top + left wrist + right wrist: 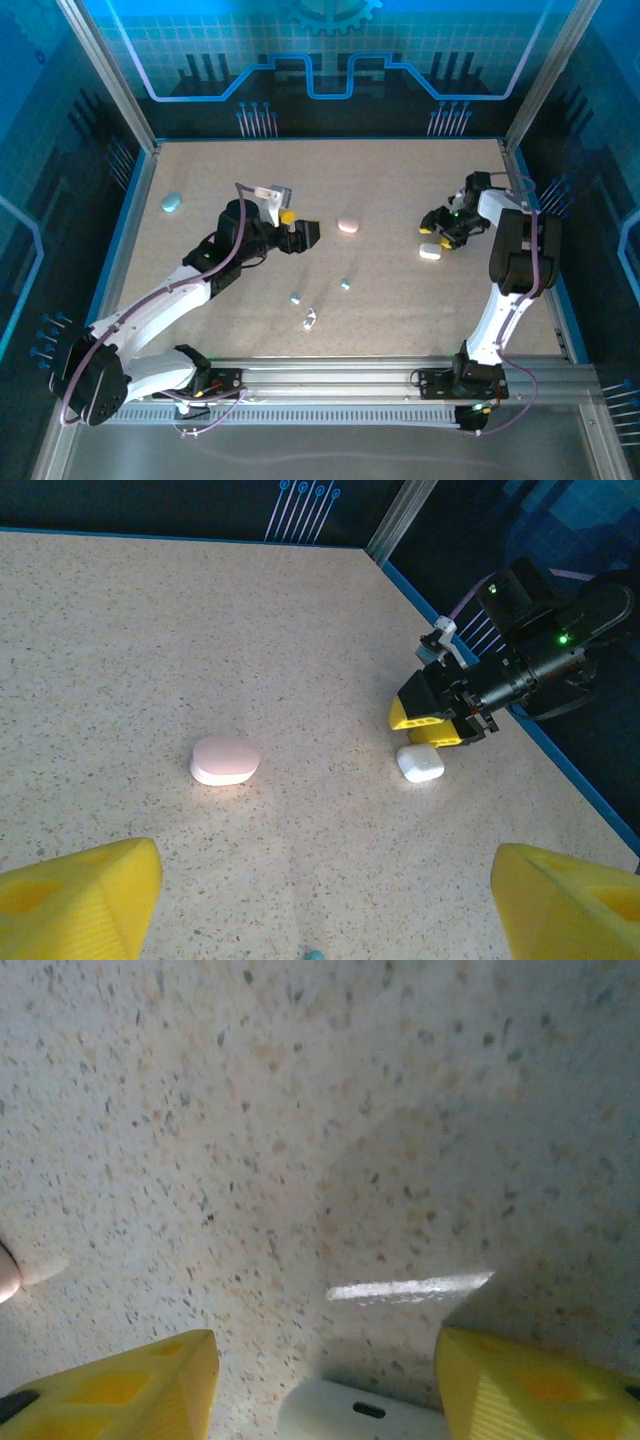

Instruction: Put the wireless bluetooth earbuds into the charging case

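Observation:
The white charging case [430, 252] lies right of centre, and my right gripper [441, 233] hangs right over it. In the right wrist view that white case [360, 1415] lies low between the yellow fingers [130, 1390], with a gap on the left side; the gripper [325, 1365] is open. A pink case [348, 224] lies mid-table, just right of my open left gripper [304, 236]. In the left wrist view the pink case [225, 759] and the white case [420, 763] lie ahead of my left gripper [325, 880], which holds nothing. Two light blue earbuds [296, 298] [345, 284] and a silvery one [309, 320] lie loose nearer the front.
A light blue case [171, 203] sits near the left wall. Blue raised edges and metal posts [105, 70] border the speckled table [400, 180]. In the left wrist view the right gripper [437, 723] stands just behind the white case, and a blue earbud [315, 956] peeks in at the bottom edge.

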You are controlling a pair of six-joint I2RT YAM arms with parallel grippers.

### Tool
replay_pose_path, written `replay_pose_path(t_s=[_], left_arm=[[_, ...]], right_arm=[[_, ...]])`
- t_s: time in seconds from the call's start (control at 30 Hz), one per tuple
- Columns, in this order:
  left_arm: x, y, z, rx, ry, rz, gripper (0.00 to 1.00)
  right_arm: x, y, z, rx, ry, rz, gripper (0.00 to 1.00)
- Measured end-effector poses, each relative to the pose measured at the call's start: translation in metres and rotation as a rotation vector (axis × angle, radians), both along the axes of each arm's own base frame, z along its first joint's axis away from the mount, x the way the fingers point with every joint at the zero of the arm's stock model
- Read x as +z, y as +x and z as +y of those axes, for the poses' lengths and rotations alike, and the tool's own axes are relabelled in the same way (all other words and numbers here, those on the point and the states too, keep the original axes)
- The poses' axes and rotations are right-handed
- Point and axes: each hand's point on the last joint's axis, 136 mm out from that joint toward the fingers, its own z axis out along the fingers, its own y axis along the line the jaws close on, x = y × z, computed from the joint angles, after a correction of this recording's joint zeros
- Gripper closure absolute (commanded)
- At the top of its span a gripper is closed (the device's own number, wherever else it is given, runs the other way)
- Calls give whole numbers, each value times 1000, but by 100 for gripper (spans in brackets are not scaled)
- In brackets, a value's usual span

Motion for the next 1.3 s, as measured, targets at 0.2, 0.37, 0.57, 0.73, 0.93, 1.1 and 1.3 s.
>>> replay_pose_path(t_s=[0.2, 0.37, 0.57, 0.73, 0.93, 1.1, 1.3], left_arm=[[1, 2, -2, -6, -3, 2, 14], [4, 2, -3, -10, -9, -5, 13], [5, 1, -4, -17, -13, -6, 13], [8, 2, -5, -20, -16, -11, 13], [8, 2, -5, -20, -17, -12, 13], [11, 2, -5, -20, -19, -16, 13], [13, 3, -6, -20, -22, -20, 13]], right_arm=[[12, -32, 22, 22, 26, 6, 39], [24, -47, 49, 88, 36, -9, 38], [21, -54, 53, 137, -64, -2, 36], [23, -54, 41, 137, -146, -9, 34], [23, -49, 36, 144, -183, -15, 34], [10, -44, 38, 164, -184, 18, 35], [1, -51, 46, 178, -170, 62, 36]])
